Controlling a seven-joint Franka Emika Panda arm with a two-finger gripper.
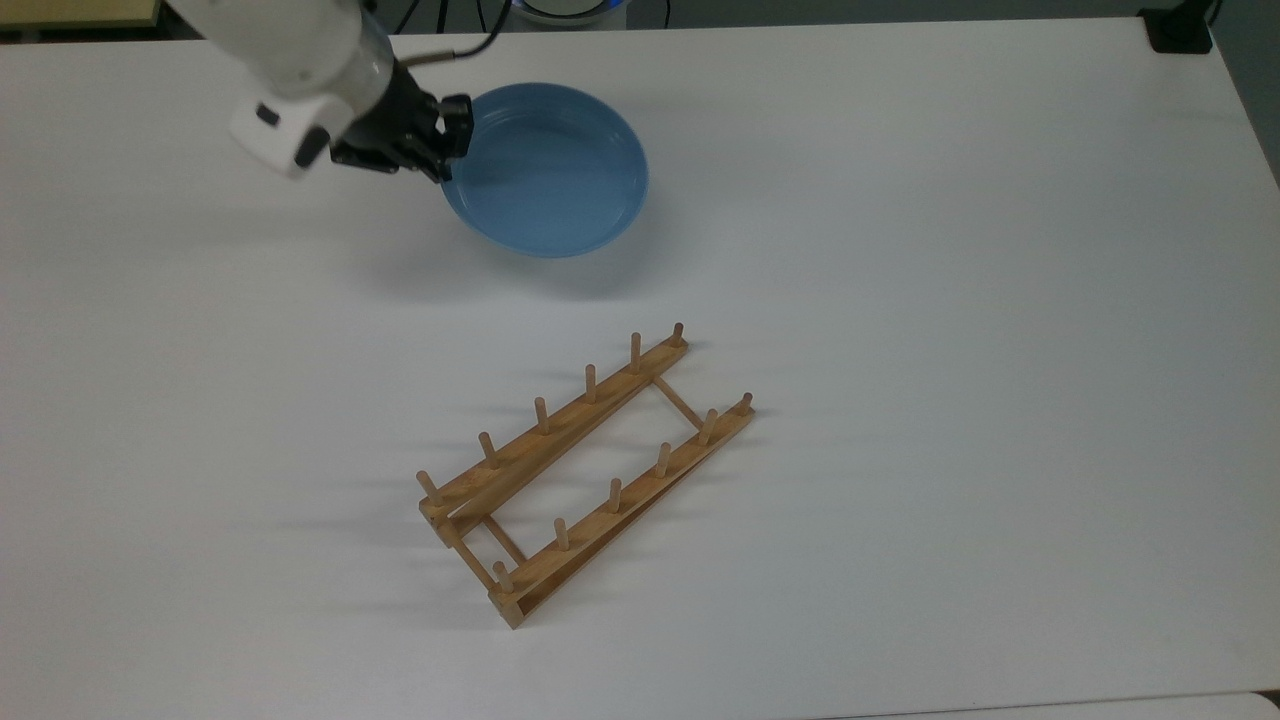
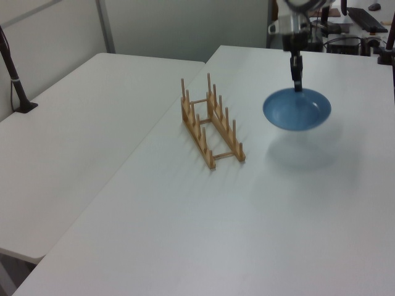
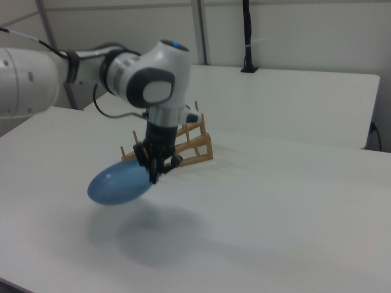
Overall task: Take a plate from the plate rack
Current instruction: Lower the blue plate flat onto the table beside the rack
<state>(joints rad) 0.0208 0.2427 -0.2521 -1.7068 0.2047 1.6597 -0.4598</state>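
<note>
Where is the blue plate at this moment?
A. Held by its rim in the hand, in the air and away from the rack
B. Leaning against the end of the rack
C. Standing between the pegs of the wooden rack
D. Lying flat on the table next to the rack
A: the hand grips the rim of the blue plate, which hangs above its shadow on the table, well apart from the plate rack.

Big white bench (image 1: pixel 950 300), with a second white bench (image 2: pixel 80 123) butted up beside it. A black pole (image 2: pixel 12 74) stands clamped at that one's edge, grey partition walls (image 2: pixel 179 28) behind.
</note>
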